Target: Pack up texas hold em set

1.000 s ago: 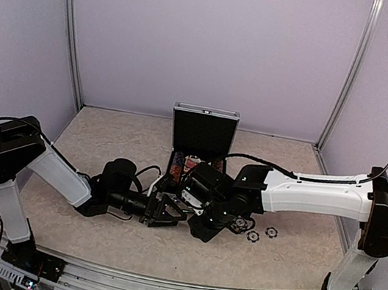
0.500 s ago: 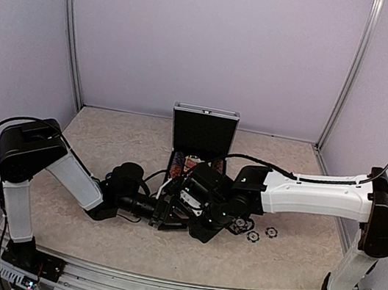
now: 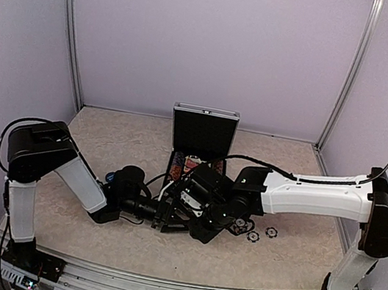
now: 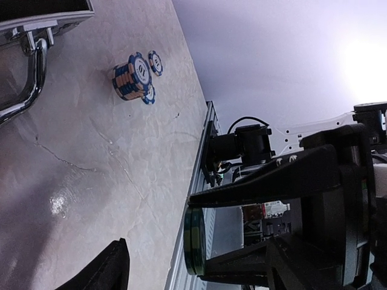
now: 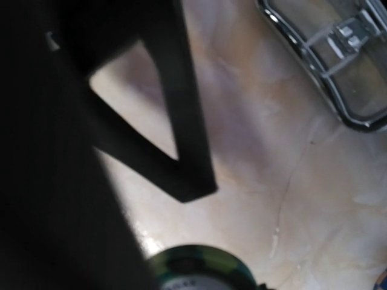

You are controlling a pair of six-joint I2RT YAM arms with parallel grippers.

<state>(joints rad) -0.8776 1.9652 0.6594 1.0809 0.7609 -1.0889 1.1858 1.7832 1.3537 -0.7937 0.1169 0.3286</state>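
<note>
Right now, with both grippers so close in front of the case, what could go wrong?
The green chips are pinched only by the right gripper, off the table; they may slip and roll away. The open left gripper is very near it, so the two may collide. The loose blue chips near the right arm could be swept aside.

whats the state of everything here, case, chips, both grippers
case: open, lid upright
blue chip stack: loose, outside the case
single blue chips: lying flat beside the blue chip stack
green chip stack: held flat between the right gripper's jaws
right gripper: shut on the green chip stack
left gripper: open
</note>
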